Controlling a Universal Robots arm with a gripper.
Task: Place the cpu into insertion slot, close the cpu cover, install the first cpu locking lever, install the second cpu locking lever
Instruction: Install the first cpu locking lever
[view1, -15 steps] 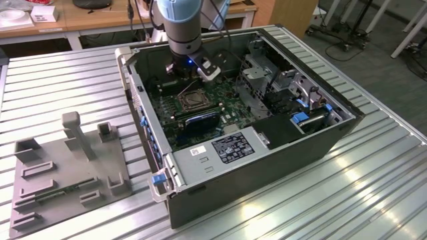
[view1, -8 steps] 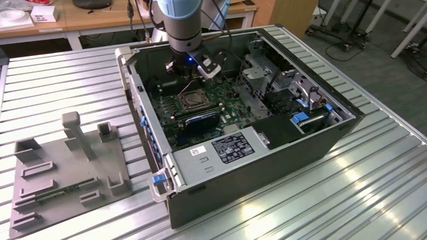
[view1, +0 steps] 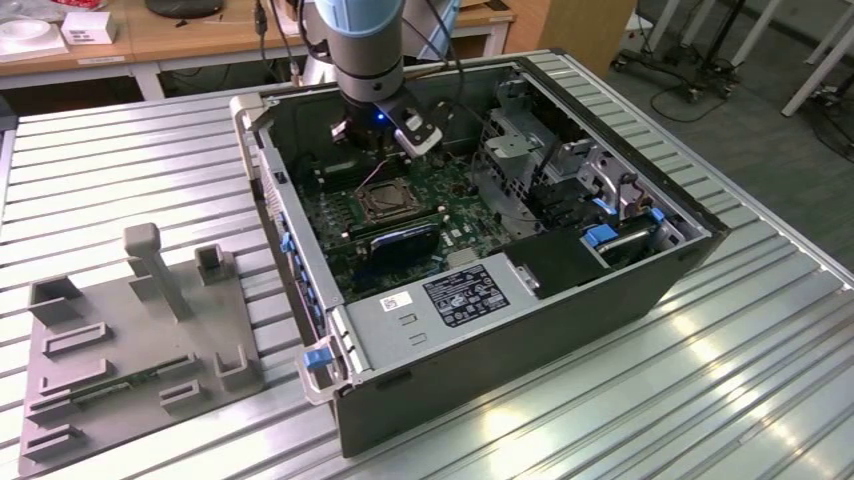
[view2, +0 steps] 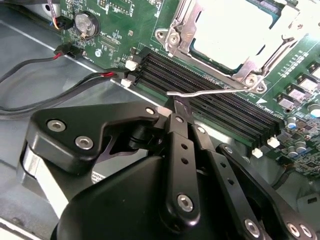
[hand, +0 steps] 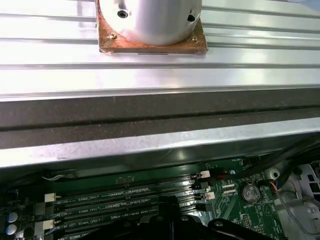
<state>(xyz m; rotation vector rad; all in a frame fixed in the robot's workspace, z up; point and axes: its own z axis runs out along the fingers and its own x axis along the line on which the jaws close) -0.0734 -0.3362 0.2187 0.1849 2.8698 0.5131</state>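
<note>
Black gripper (view2: 177, 106) links sit closest in the second wrist view. Fingers (view2: 178, 125) look pressed together, tips meeting right at the free end of a thin wire locking lever (view2: 210, 92). They don't pinch the wire, at most they touch it. Lever sticks out from the socket's corner, over the black memory slots (view2: 165, 67).

cpu (view2: 232, 35) is seated in the socket, silvery top showing through the cut-out of the cpu cover (view2: 184, 22). Cover looks flat down around the chip. Green motherboard (view2: 125, 25) carries a coin cell (view2: 86, 25). Red-black cables (view2: 45, 75) lie on the case floor beside the board.

Exterior view: arm (view1: 360, 40) reaches into the open computer case (view1: 534, 330) from the upper middle of the frame. I see the insertion slot (view1: 364, 200) just below the tool, near frame centre. Case lies on its side on the ribbed metal surface (view1: 134, 170). Grey fixture block (view1: 134, 340) sits at lower left of the frame, apart from the case.

First wrist view: memory slots, case wall, and ribbed surface beyond it carrying a silver cylindrical mount (hand: 150, 20) on a copper-coloured plate.
</note>
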